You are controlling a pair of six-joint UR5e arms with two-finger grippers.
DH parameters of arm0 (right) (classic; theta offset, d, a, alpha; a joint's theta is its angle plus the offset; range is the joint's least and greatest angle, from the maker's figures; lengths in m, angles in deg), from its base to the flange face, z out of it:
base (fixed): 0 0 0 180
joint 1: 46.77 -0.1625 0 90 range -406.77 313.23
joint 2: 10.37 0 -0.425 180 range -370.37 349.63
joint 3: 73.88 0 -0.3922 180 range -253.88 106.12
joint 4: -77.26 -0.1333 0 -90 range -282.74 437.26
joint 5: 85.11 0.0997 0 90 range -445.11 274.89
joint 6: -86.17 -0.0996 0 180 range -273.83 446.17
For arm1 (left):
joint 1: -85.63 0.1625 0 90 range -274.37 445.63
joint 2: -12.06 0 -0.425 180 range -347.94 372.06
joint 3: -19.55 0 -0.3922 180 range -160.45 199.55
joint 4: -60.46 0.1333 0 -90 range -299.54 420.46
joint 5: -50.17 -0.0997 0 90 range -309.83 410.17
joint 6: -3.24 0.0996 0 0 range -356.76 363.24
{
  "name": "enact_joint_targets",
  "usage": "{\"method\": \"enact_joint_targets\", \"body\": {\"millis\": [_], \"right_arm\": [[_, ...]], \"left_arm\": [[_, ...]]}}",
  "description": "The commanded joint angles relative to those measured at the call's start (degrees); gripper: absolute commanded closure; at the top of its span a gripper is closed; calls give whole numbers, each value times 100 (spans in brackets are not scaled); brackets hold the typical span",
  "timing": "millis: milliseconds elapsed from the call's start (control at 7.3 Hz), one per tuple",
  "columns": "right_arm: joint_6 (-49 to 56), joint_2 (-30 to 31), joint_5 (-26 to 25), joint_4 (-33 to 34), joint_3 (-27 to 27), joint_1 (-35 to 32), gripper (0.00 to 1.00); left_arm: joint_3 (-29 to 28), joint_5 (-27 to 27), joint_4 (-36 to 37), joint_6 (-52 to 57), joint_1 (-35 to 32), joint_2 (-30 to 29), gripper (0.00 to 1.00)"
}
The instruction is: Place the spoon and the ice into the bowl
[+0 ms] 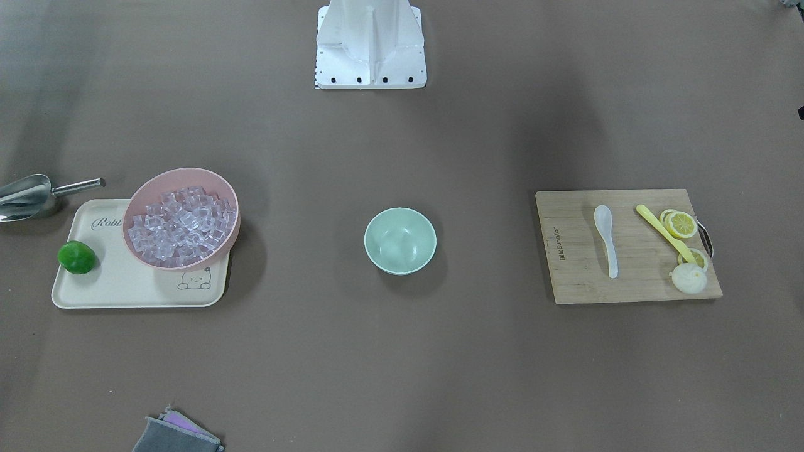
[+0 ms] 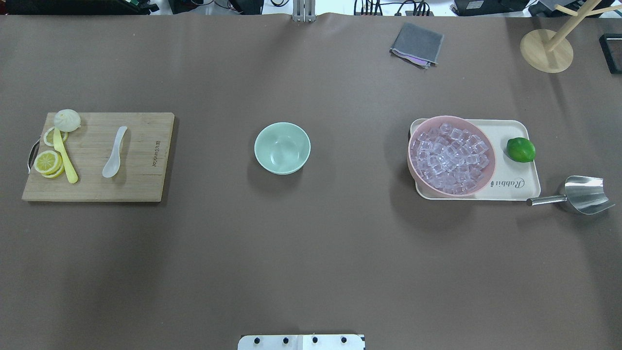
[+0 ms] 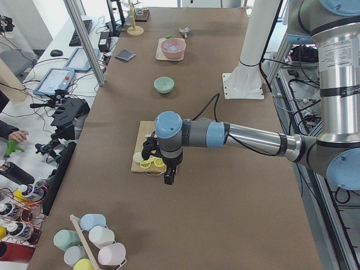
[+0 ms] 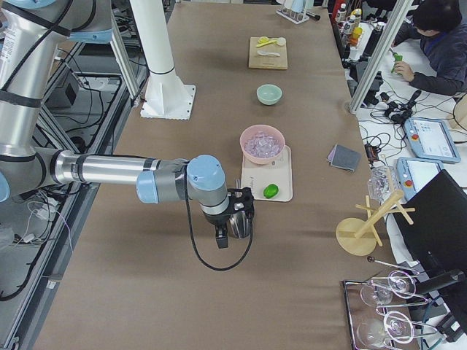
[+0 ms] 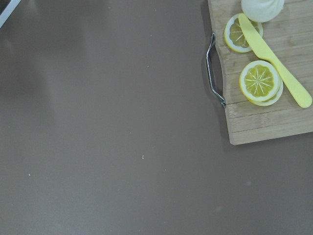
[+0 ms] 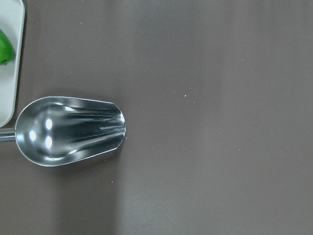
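Note:
The white spoon [image 1: 607,238] lies on a wooden cutting board [image 1: 578,276]; it also shows in the overhead view [image 2: 113,153]. The empty mint-green bowl [image 1: 400,240] stands mid-table, also seen from overhead [image 2: 282,148]. Clear ice cubes [image 2: 449,156] fill a pink bowl [image 2: 452,117] on a cream tray. My left gripper [image 3: 168,175] hangs over the table just off the board's handle end. My right gripper [image 4: 222,238] hangs over the metal scoop. Both show only in the side views, so I cannot tell whether they are open or shut.
A yellow knife [image 2: 65,158], lemon slices [image 2: 47,162] and a white bun share the board. A lime [image 2: 520,149] sits on the tray [image 2: 520,187]. A metal scoop [image 2: 583,194] lies beside the tray. A grey cloth [image 2: 417,44] and a wooden stand [image 2: 546,51] are at the far edge.

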Motion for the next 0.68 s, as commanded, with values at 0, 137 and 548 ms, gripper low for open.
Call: {"method": "enact_joint_targets", "body": {"millis": [0, 137, 548], "right_arm": [[-39, 10, -22, -1269, -157, 0, 0], [-223, -68, -5, -1370, -123, 0, 0], [-636, -630, 223, -1309, -87, 35, 0]], "left_arm": [[83, 7, -151, -23, -46, -399, 2], [5, -11, -404, -14, -64, -723, 2], [-329, 24, -1479, -23, -82, -1008, 2]]}}
